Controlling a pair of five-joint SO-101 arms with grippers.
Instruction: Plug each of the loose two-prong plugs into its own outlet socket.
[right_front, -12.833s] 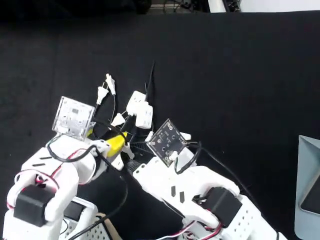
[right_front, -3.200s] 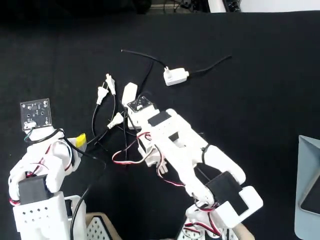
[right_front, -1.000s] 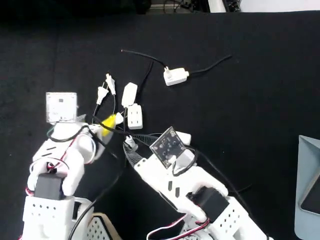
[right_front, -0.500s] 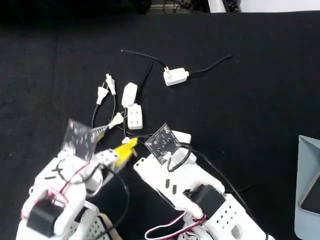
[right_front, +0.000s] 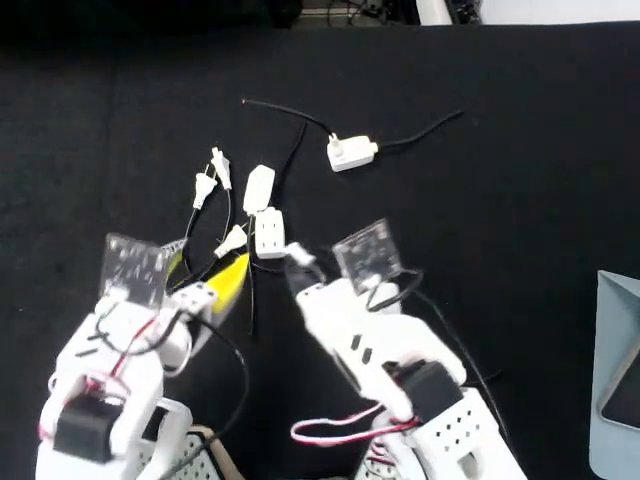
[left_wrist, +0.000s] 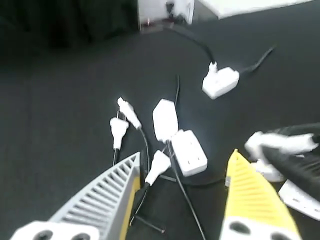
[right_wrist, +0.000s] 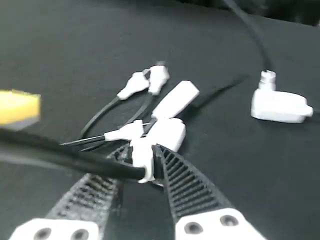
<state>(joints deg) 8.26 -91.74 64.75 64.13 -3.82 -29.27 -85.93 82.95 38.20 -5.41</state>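
Observation:
My right gripper (right_wrist: 143, 156) is shut on a white two-prong plug (right_wrist: 141, 159) with a black cord trailing off it; in the high view that plug (right_front: 299, 255) hangs just right of the double white outlet socket (right_front: 268, 232). A second white socket block (right_front: 258, 186) lies just beyond it, and a third (right_front: 351, 153) farther back right. Three loose plugs (right_front: 203, 186) (right_front: 220, 163) (right_front: 234, 240) lie left of the sockets. My left gripper (left_wrist: 184, 157) is open, raised and near-left of the sockets, holding nothing; its yellow finger (right_front: 231, 279) points at them.
Black cords (right_front: 290, 120) loop around the sockets and plugs on the black cloth. A grey bin (right_front: 616, 380) stands at the right edge. Open cloth stretches to the back and right.
The right gripper has carried its plug back and to the right, closer to the double socket. The left arm has shifted slightly back, its gripper still open.

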